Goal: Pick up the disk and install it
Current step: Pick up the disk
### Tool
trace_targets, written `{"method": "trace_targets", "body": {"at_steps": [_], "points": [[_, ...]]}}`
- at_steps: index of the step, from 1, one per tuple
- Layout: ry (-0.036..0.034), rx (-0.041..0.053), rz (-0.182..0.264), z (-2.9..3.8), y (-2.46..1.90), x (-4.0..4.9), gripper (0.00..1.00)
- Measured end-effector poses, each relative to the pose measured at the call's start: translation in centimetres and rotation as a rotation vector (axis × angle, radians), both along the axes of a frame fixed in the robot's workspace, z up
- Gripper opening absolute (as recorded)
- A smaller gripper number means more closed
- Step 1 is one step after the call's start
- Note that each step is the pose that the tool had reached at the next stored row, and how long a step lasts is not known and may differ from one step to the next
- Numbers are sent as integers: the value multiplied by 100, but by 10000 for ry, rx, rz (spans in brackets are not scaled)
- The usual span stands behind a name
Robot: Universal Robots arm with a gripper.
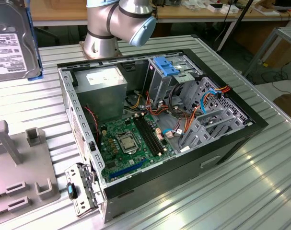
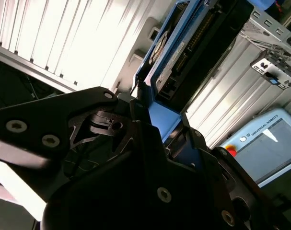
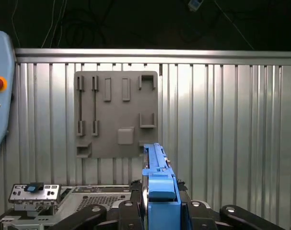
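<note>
The hand (image 3: pixel 160 211) pinches the disk (image 3: pixel 157 177) by its blue rail, edge-on above the ribbed worktop (image 3: pixel 231 120). An open computer case (image 1: pixel 159 120) lies beside a grey fixture tray (image 1: pixel 16 167).

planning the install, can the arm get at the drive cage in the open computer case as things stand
Probably yes: the case has its side off, so the drive cage lies open. Loose cables beside it could snag the disk in the end effector.

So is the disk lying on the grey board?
No, in the first wrist view the disk is clamped edge-on between the fingers, off the grey board.
</note>
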State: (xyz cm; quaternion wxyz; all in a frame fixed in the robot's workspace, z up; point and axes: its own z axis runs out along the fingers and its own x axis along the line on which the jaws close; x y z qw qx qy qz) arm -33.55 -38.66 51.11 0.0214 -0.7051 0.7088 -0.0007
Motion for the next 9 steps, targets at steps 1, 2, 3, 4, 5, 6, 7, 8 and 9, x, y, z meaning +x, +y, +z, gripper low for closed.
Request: {"method": "trace_targets", "body": {"at_steps": [1,2,3,4,5,6,7,8,9], "points": [[0,0,0,0,0,65,37],[0,0,0,0,0,109,37],[0,0,1,0,0,164,37],[1,0,1,0,0,213,37],[1,0,0,0,0,278,37],[0,0,0,0,0,324,37],[0,0,1,-1,0,397,37],[1,-1,1,-1,0,448,37],[1,-1,0,-1,0,492,37]]}}
